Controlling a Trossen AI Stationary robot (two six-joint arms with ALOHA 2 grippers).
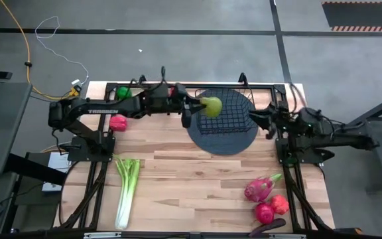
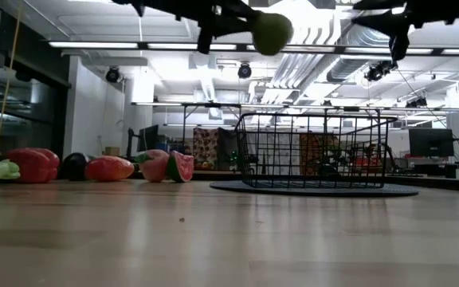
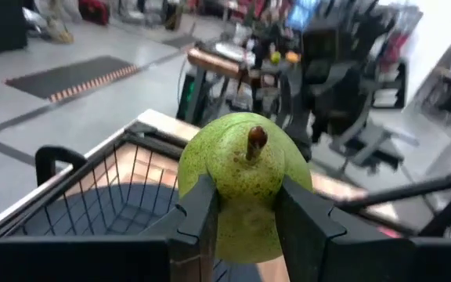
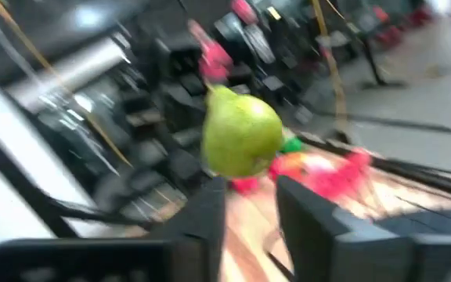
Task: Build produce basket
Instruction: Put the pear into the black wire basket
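A green pear (image 3: pixel 245 168) is held high over the left rim of the black wire basket (image 1: pixel 241 99), with my left gripper (image 1: pixel 201 106) shut on it. The basket stands on its dark round disc at the table's far middle and shows nothing inside. My right gripper (image 1: pixel 254 119) hovers by the basket's right wall, open with nothing between its fingers (image 4: pixel 210 207). It faces the pear (image 4: pixel 241 133). More produce lies on the table: celery (image 1: pixel 126 189), a dragon fruit (image 1: pixel 260 188), red pieces (image 1: pixel 265 212) and an eggplant (image 1: pixel 267 228). My left gripper pinches the pear's narrow stem end between its two fingers, one on each side. The fingers come in about level from the table's left. The pear is lifted clear above the basket (image 2: pixel 317 151), its stem end (image 3: pixel 255 141) turned sideways toward my left gripper.
A green piece (image 1: pixel 123 93) and a red piece (image 1: pixel 118 122) lie at the far left beside the left arm. Bare wood fills the table's middle and near part. The low view shows red and dark pieces (image 2: pixel 32 163) lined up left of the basket.
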